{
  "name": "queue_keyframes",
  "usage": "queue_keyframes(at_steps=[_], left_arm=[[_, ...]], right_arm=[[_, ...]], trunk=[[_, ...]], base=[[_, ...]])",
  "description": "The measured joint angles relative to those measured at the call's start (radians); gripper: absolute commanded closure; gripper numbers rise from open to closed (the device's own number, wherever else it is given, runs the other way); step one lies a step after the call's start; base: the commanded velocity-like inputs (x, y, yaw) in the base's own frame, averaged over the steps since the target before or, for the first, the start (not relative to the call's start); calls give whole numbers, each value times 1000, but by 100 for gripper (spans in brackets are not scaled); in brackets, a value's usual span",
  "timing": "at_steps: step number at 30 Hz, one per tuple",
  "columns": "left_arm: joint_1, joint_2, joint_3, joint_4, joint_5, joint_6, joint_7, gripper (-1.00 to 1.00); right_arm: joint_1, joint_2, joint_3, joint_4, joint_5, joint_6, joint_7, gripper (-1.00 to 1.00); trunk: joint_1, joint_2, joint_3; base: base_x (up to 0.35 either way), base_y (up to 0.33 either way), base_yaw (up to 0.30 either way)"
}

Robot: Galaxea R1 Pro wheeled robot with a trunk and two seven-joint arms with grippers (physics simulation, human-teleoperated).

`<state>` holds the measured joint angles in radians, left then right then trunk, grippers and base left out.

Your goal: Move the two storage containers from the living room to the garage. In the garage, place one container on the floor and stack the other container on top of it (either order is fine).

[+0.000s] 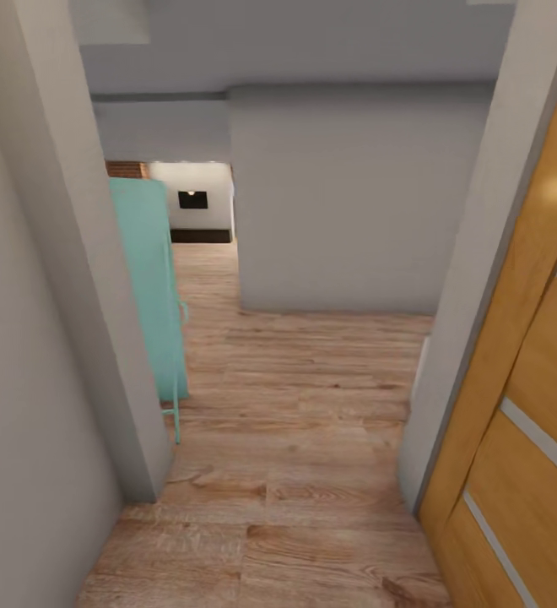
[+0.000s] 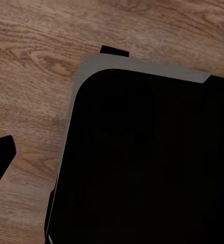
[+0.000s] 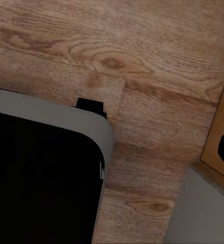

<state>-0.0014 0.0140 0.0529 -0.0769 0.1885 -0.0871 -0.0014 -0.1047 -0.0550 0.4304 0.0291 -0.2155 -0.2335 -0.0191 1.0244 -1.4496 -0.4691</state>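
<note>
In transit through a doorway flanked by a wooden door (image 1: 523,405) and grey wall (image 1: 51,338), wood plank floor (image 1: 295,422) running ahead past a teal cabinet (image 1: 148,287); storage containers out of sight, bearing unknown; gripper states cannot be told.

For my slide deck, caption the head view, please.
Robot in transit: view through a doorway onto wood plank floor, a teal cabinet at left, an orange wooden door at right.
</note>
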Motion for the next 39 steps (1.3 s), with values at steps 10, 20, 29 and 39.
queue_keyframes(at_steps=[10,20,29,39], left_arm=[[0,0,0,0,0,0,0,-100],[0,0,1,0,0,0,0,-100],[0,0,0,0,0,0,0,-100],[0,0,0,2,0,0,0,-100]], right_arm=[[0,2,1,0,-1,1,0,-100],[0,1,0,0,-1,1,3,-100],[0,1,1,0,-1,1,8,-100],[0,0,1,0,-1,0,9,-100]], trunk=[[0,0,0],[0,0,0],[0,0,0],[0,0,0]], base=[[323,-1,42],[325,0,153],[325,0,5],[325,0,0]])
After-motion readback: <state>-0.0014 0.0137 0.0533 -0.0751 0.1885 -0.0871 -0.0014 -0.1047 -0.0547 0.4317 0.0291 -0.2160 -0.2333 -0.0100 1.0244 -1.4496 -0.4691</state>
